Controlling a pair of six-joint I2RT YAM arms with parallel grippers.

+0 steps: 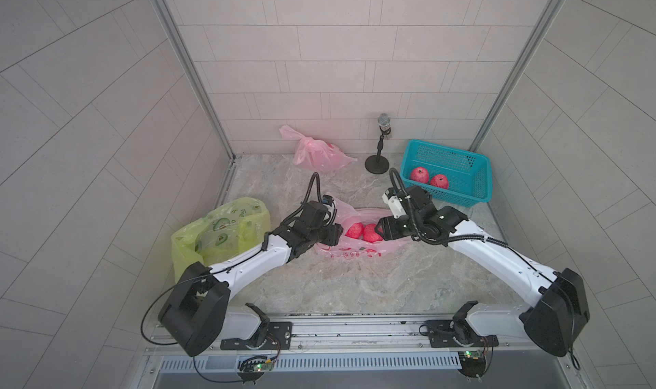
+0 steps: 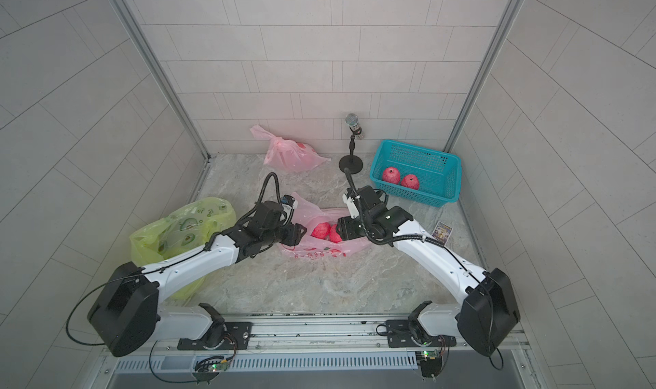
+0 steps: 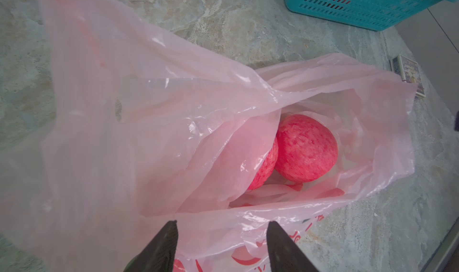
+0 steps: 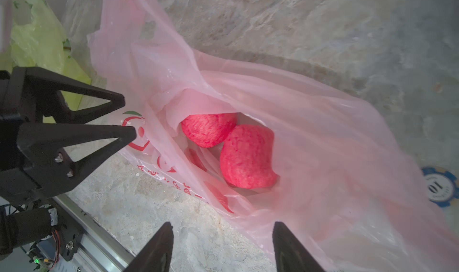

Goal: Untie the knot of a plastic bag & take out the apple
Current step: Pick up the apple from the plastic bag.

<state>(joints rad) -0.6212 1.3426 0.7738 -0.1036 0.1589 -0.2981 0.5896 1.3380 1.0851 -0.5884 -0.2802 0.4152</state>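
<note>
Open pink bag (image 1: 358, 253), two apples (image 3: 306, 148) inside

I see it lying centre scene, mouth gaping, apples touching each other. My left gripper (image 3: 222, 224): jaws spread, gripping nothing, tips at the bag's left edge. My right gripper (image 4: 223, 226): also spread, empty, at the right edge.

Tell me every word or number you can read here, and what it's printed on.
"10": on the blue-and-white chip.
Pink bag: red characters beside a fruit logo, crumpled and turned away, not readable.
Green bag: some lettering among avocado pictures, too small to make out.
Small picture card: its print is too blurred to read.
</note>
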